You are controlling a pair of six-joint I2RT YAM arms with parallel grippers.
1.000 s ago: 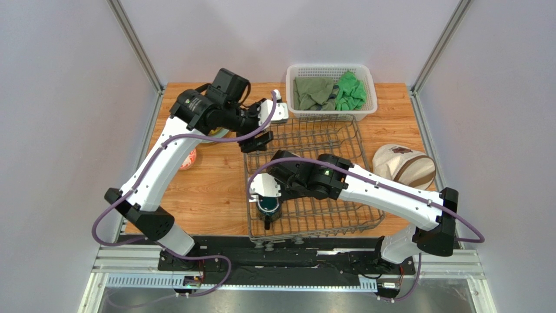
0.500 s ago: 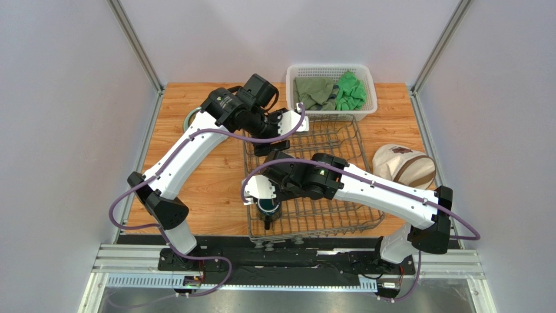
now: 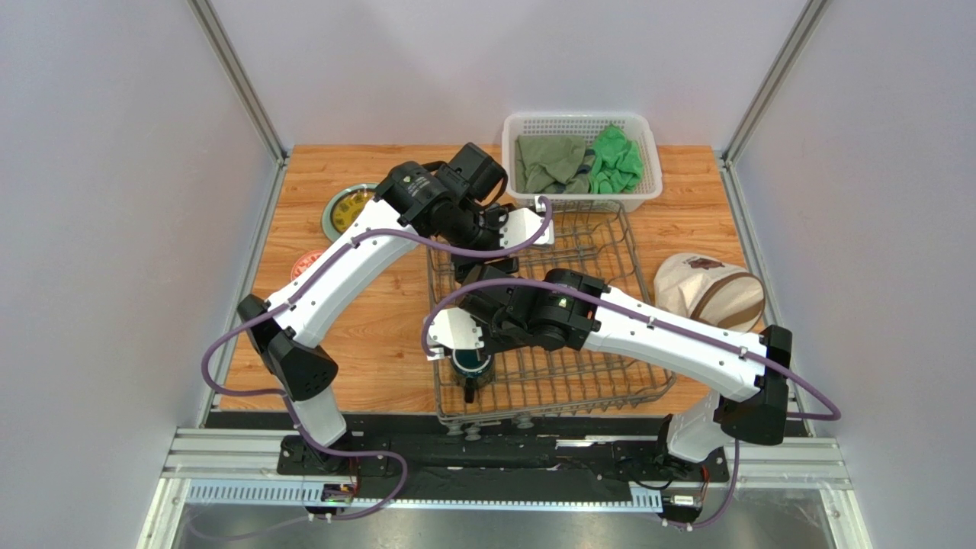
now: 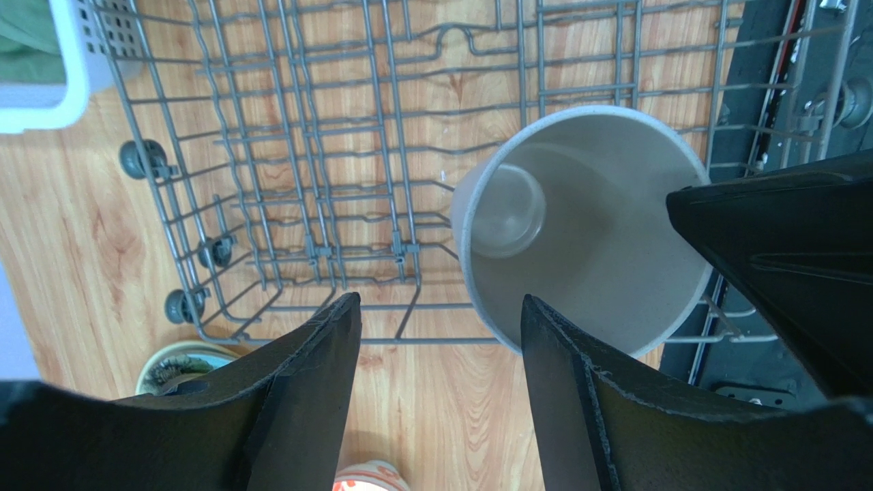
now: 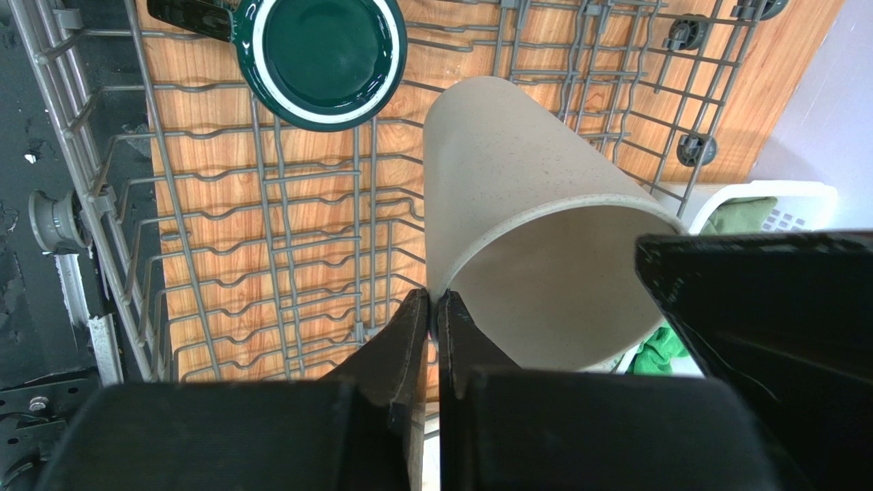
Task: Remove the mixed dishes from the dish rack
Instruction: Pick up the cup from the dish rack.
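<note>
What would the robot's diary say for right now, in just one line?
left gripper open near tall beige cup | right gripper shut on cup's rim | cup held above dish rack, dark teal mug in it

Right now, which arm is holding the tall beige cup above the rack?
Right, I'd say. The left gripper is open, looking straight down into the tall beige cup. The right gripper is shut on the cup's wall and already holds it.
</note>
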